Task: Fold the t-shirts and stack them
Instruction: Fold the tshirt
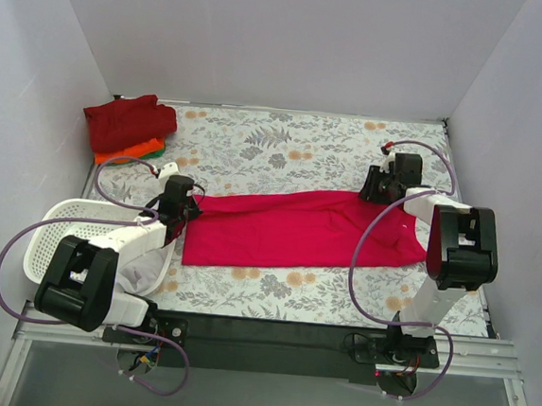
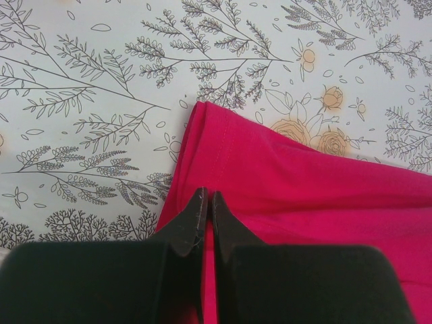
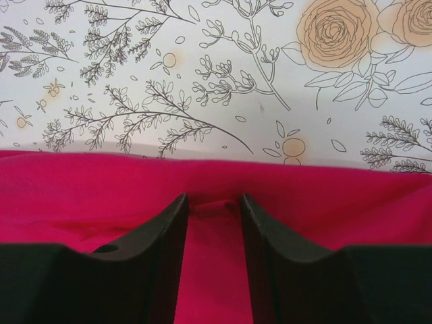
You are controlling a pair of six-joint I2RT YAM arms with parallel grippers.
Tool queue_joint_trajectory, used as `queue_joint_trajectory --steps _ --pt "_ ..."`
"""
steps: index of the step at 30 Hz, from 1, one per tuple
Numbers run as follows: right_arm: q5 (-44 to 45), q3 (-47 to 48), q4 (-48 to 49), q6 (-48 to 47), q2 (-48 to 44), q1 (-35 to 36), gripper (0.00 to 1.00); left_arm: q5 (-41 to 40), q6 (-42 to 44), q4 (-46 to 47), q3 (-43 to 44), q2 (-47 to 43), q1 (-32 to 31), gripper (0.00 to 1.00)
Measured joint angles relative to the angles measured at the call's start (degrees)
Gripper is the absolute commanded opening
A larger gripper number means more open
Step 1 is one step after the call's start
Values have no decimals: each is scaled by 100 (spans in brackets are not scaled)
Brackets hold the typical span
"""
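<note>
Pinkish-red t-shirt, laid flat. Left gripper pinched together on its edge. Right gripper jaws apart, straddling a pucker.

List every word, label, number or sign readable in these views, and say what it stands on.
None can be read.
The bright pinkish-red cloth t-shirt is plain.
The floral-printed tablecloth shows only flowers and leaves.
The white plastic lattice basket bears no visible marking.

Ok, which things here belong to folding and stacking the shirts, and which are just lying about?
Part of the job: pinkish-red shirt spread out flat; pile of folded shirts in the far left corner.
Just lying about: white basket; flowered tablecloth.
</note>
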Motion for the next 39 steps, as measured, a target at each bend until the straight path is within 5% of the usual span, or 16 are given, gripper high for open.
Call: queue_joint_trajectory --steps 10,39 --pt "-46 -76 -120 -9 -70 0 1 -15 0 0 0 0 0 0" --pt "426 -1912 -1491 155 -4253 787 1 -83 2 -179 72 66 -4 0"
